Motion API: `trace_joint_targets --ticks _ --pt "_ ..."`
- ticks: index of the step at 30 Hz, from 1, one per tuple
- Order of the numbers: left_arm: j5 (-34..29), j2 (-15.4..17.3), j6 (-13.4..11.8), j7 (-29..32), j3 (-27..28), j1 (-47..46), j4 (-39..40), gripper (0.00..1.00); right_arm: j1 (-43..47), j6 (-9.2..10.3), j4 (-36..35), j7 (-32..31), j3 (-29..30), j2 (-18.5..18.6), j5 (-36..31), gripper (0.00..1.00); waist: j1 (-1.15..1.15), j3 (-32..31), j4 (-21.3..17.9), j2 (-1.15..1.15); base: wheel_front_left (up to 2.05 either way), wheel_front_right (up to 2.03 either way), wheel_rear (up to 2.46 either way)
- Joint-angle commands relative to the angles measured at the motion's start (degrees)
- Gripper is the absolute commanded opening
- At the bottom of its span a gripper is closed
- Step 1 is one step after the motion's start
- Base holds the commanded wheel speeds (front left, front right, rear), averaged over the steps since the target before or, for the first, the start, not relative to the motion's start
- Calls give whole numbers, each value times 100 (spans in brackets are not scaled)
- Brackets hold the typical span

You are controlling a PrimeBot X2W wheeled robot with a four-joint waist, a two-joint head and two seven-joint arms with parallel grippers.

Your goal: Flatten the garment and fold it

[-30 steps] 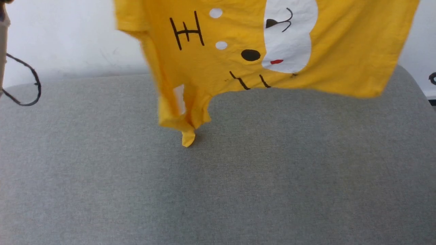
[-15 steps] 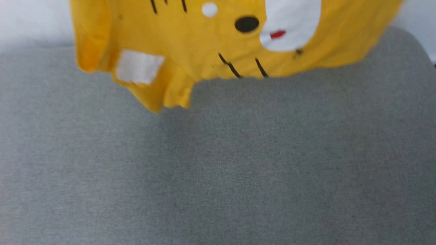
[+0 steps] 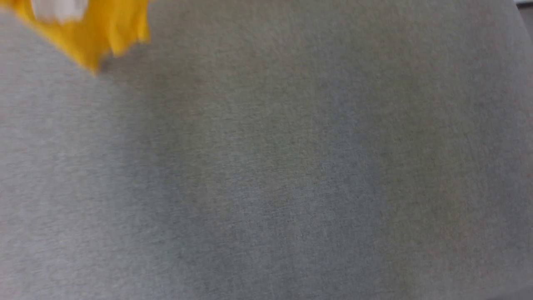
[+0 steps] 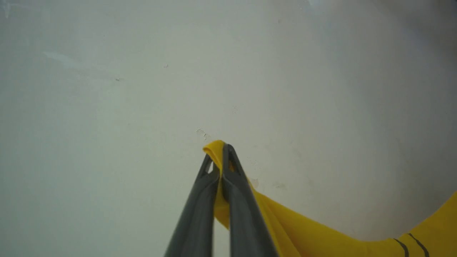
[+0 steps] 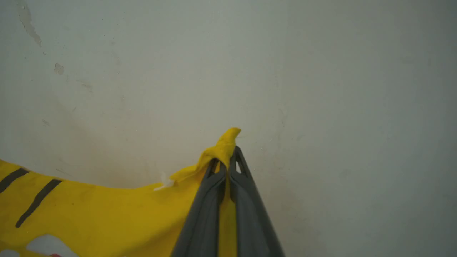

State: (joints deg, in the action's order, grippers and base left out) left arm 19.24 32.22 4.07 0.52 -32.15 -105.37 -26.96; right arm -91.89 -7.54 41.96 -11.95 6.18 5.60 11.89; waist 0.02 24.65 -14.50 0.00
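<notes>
In the head view, a blurred corner of the yellow T-shirt (image 3: 95,33) hung at about 10 o'clock, above the grey fabric-covered tabletop (image 3: 291,166). A white patch (image 3: 58,8) was cut off by the frame's top edge. Whether the lowest tip of the cloth touched the tabletop could not be told through the blur.

In the left wrist view, the left gripper (image 4: 223,157) was closed on a folded yellow edge of the T-shirt, a small loop of cloth poking past the tips at 12 o'clock. From there the fabric ran off toward 4 o'clock, where two thin black lines (image 4: 410,246) showed at the frame's edge. A pale, scuffed wall (image 4: 142,71) stood behind.

In the right wrist view, the right gripper (image 5: 228,162) was likewise clamped on the T-shirt (a yellow tuft stuck out just beyond its tips). The cloth spread toward 8 o'clock, carrying two black stripes (image 5: 35,201) and a bit of white print at the bottom edge.
</notes>
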Motion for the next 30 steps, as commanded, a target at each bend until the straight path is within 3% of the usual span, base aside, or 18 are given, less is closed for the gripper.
trace_joint_targets --ticks 1,6,13,18,22,26,30 --pt "17 -53 46 -40 -2 -114 -16 0 -105 5 28 53 12 28 -32 0 -2 375 -197 0 0 0 0" --pt "202 -227 131 -283 34 -318 -28 0 -195 5 32 433 -76 282 -20 0 -2 1040 -112 0 0 0 0" --pt "595 -203 282 -579 -132 94 305 0 94 5 -155 880 -751 713 551 0 -2 1750 196 0 0 0 0" --pt "930 -37 328 -653 -428 555 965 0 449 5 -692 966 -1358 1169 1301 0 -2 1917 450 0 0 0 0" --pt "1319 114 330 -613 -492 1126 1731 0 977 5 -1519 830 -1764 1689 2042 0 -2 1866 615 0 0 0 0" --pt "1677 288 136 -471 -481 1913 2617 0 1888 5 -2560 617 -1773 2269 2681 0 -2 1674 746 0 0 0 0" --pt "2047 435 -275 -368 -460 2871 3513 0 3124 5 -3509 442 -1355 2651 3048 0 -2 1426 881 0 0 0 0"
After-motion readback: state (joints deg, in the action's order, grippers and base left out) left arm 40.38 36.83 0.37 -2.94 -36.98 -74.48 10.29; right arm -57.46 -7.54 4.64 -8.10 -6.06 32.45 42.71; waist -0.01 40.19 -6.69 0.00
